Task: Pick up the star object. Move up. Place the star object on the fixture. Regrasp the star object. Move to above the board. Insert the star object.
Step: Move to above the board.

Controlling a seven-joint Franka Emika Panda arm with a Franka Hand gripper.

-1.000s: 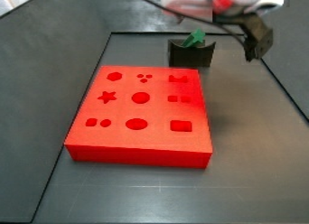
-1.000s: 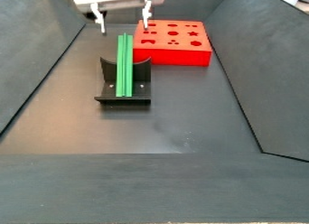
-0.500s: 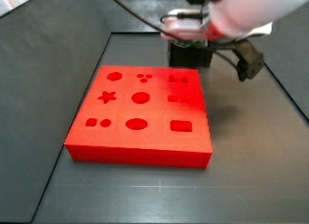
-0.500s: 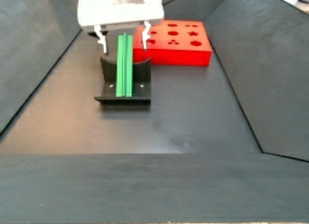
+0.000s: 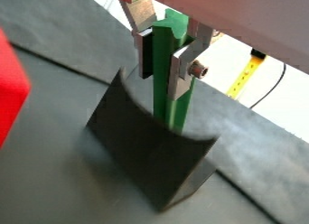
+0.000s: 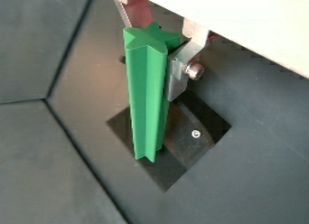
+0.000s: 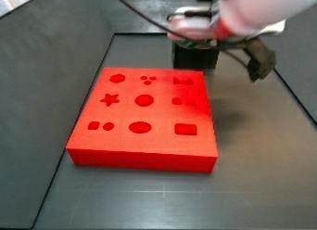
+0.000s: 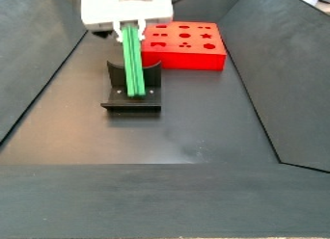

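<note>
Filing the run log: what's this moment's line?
stage: regrasp | tool: astride peg | peg: gripped | board: bare

— How many pieces are out?
— One green peg (image 8: 131, 62), one dark fixture (image 8: 131, 96), one red board (image 7: 146, 117).
— And the robot?
— One hand (image 5: 164, 58), at the peg over the fixture, two fingers (image 5: 185, 63).

Matt green plastic star object (image 6: 145, 92) (smooth-faced); end effector (image 5: 167, 49) fingers bare silvery metal.
</note>
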